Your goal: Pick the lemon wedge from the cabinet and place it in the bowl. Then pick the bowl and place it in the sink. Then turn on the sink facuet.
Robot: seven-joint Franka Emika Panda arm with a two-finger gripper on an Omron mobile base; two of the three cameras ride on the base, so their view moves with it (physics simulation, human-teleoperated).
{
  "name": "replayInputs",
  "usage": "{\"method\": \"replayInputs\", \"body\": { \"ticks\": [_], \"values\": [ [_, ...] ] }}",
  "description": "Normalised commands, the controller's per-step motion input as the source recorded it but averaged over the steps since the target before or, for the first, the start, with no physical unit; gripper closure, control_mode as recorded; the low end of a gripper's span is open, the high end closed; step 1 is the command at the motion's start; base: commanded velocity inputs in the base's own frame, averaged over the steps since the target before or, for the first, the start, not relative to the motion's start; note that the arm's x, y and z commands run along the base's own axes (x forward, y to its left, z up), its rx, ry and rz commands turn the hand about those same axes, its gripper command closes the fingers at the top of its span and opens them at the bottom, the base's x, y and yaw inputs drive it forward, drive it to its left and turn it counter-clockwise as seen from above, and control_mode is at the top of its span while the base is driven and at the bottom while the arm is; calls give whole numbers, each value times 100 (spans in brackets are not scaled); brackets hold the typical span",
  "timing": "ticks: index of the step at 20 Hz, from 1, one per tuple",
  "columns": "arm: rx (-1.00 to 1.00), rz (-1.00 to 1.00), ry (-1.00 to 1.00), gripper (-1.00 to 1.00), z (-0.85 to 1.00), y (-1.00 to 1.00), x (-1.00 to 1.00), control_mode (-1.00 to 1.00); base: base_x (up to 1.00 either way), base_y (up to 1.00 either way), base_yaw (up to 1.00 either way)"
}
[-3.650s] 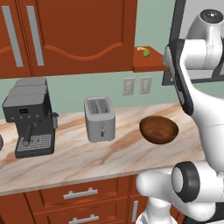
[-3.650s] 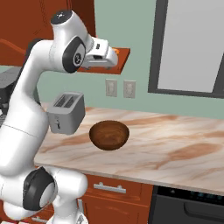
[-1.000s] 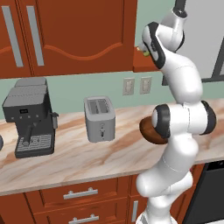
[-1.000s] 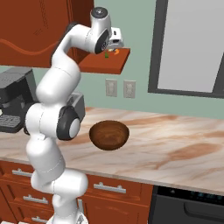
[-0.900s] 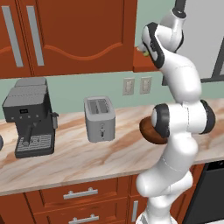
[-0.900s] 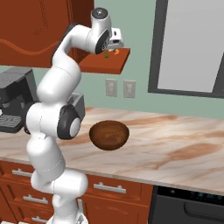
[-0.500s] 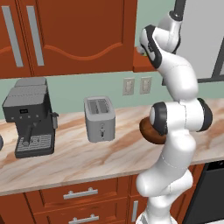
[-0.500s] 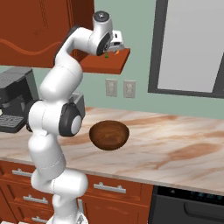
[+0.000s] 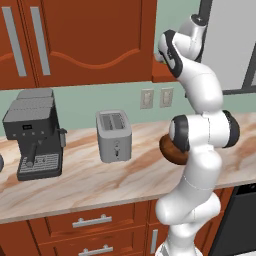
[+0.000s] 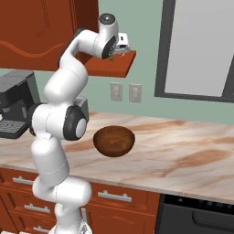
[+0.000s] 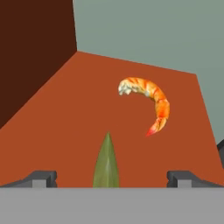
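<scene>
Up at the flat side shelf (image 11: 87, 109) of the cabinet (image 9: 90, 45), the two fingers (image 11: 41, 178) stand spread wide apart, holding nothing. In the hand view their dark tips sit at the lower left and lower right, and the lemon wedge (image 11: 106, 164) lies between them, roughly midway, a narrow yellow-green sliver pointing away from the hand across the red-brown shelf. Neither tip touches it. Farther along the shelf, beyond the wedge and off toward the right tip's side, lies a curled orange shrimp (image 11: 148, 103), well apart from the wedge. A dark cabinet wall rises on the left of the shelf and the pale green wall stands behind it.

From the right base view the gripper (image 10: 119, 49) reaches in over the shelf at the cabinet's end, with a small speck of green just at its tip.

Below, on the marbled desk (image 10: 183, 151), the bowl (image 10: 114, 140) sits upright, beside the arm's lower joints. Farther left along the desk stand a toaster (image 9: 114, 135) and a coffee machine (image 9: 34, 132).
</scene>
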Motion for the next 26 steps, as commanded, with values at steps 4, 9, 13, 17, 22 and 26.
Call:
{"method": "replayInputs", "body": {
  "ticks": [4, 9, 13, 17, 22, 26],
  "values": [
    [2, 0, 0, -100, -6, 0, 10, -100, 0, 0, 0],
    [2, 0, 1, -100, -8, 0, 1, -100, 0, 0, 0],
    [1, 0, 1, 100, -11, 0, 0, -100, 0, 0, 0],
    [1, 0, 0, 100, -8, 0, 0, -100, 0, 0, 0],
    [2, 0, 0, 100, -3, 0, 0, -100, 0, 0, 0],
    [3, 0, 0, 100, 0, -4, 0, -100, 0, 0, 0]
  ]
}}
